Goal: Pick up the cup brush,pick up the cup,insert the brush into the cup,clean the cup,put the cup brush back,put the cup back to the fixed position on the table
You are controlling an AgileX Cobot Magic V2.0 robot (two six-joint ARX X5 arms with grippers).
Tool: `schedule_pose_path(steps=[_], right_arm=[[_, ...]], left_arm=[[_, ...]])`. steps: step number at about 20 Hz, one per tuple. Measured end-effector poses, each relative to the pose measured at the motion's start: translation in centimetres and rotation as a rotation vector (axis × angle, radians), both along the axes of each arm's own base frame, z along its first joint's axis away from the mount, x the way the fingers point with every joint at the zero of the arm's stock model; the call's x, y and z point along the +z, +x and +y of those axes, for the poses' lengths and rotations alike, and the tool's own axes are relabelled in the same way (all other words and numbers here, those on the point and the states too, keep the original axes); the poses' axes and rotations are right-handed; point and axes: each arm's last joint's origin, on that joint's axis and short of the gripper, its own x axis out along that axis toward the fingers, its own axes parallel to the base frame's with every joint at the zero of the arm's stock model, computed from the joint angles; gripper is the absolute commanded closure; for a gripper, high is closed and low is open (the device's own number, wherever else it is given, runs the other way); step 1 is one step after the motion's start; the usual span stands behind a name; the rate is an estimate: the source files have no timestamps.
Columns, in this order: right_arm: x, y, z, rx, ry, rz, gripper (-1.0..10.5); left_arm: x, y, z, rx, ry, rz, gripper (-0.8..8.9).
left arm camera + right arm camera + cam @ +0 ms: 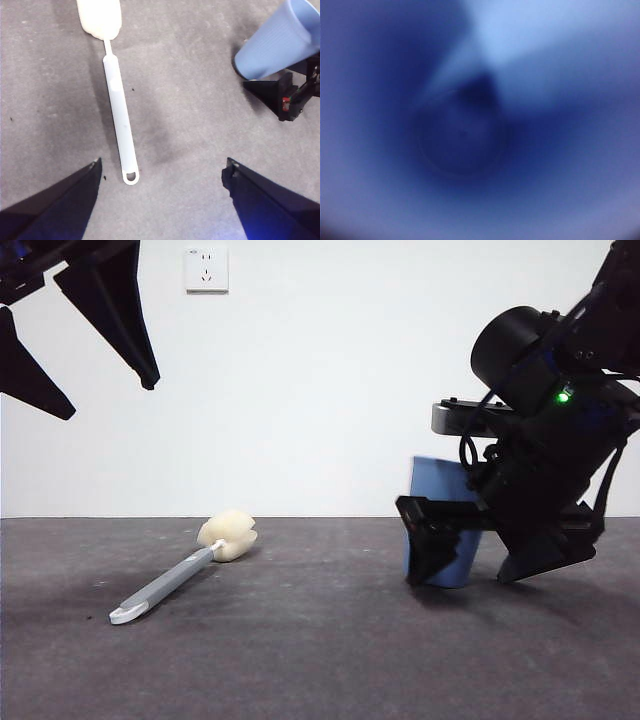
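Two task items in play, brush put back, cup nearly so as far as I can see. Cup brush (119,107) lies flat on the desk (320,660), put back: sponge head away from my front camera, white looped end nearest it. Cup (445,525) is well apart from the brush, off to the other side, base at the desk surface and tilted, not upright; I can't tell whether the base is just touching or just clear.

Right tool (495,550) is down at the cup. Front view shows one black jaw on each side of the lower wall, so it brackets the cup. Right wrist camera gives only a blue blur looking down into the cup toward its round bottom. My read: jaws are releasing the cup, which still sits tilted between them, but contact itself isn't visible.

Left tool (162,200) hangs high above the brush, jaws spread wide apart, nothing between them. Left wrist view has the handle running between the two jaws, looped end closest, so it looks roughly lined up with the brush.

Progress, judged: late. Cup is being released, brush already put back. Left to do: let the cup stand upright, draw both tools away.

Also visible: white wall with a socket (206,269) behind.
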Motion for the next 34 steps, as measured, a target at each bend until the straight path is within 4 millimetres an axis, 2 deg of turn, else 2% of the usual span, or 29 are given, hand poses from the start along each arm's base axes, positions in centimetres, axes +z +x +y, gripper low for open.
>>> schedule_pose_path(steps=[4, 8, 11, 15, 20, 21, 22, 23, 24, 25, 26, 34], right_arm=[[0.3, 0.0, 0.0, 0.003, 0.000, -0.007, 3.4], [3.3, -1.1, -0.5, 0.008, 0.018, -0.047, 3.4], [5.6, -3.3, -0.9, 0.054, 0.008, 0.010, 3.4], [9.3, -7.8, -1.9, 0.107, 0.012, 0.058, 3.5], [13.7, -13.1, -4.0, 0.178, 0.114, 0.070, 3.5], [14.7, -14.1, -4.6, 0.181, 0.129, 0.078, 3.8], [15.5, -15.0, -5.0, 0.189, 0.140, 0.095, 4.9], [16.0, -15.6, -5.4, 0.192, 0.145, 0.110, 6.3], [16.3, -16.2, -5.7, 0.196, 0.152, 0.131, 8.2], [16.4, -16.6, -5.9, 0.197, 0.149, 0.146, 9.8], [16.4, -16.8, -6.1, 0.194, 0.146, 0.157, 9.5], [16.4, -17.1, -6.2, 0.196, 0.157, 0.178, 9.5]], left_arm=[[0.0, 0.0, 0.0, 0.000, 0.000, 0.000, 4.04], [0.0, 0.0, 0.0, 0.000, 0.000, 0.000, 4.04], [0.0, 0.0, 0.0, 0.000, 0.000, 0.000, 4.04], [-0.2, -0.2, 0.1, -0.025, 0.022, 0.023, 4.05], [-0.7, -1.0, 0.0, -0.181, 0.002, 0.117, 4.19], [-0.8, -1.2, 0.0, -0.214, -0.003, 0.144, 4.93], [-0.9, -1.4, 0.0, -0.242, -0.009, 0.165, 6.14], [-1.0, -1.5, 0.0, -0.264, -0.014, 0.177, 7.29], [-1.0, -1.6, 0.0, -0.284, -0.023, 0.188, 8.38], [-1.0, -1.7, 0.0, -0.299, -0.030, 0.191, 8.22], [-1.0, -1.7, 0.0, -0.310, -0.038, 0.195, 8.22], [-1.0, -1.7, -0.1, -0.334, -0.042, 0.190, 8.17]])
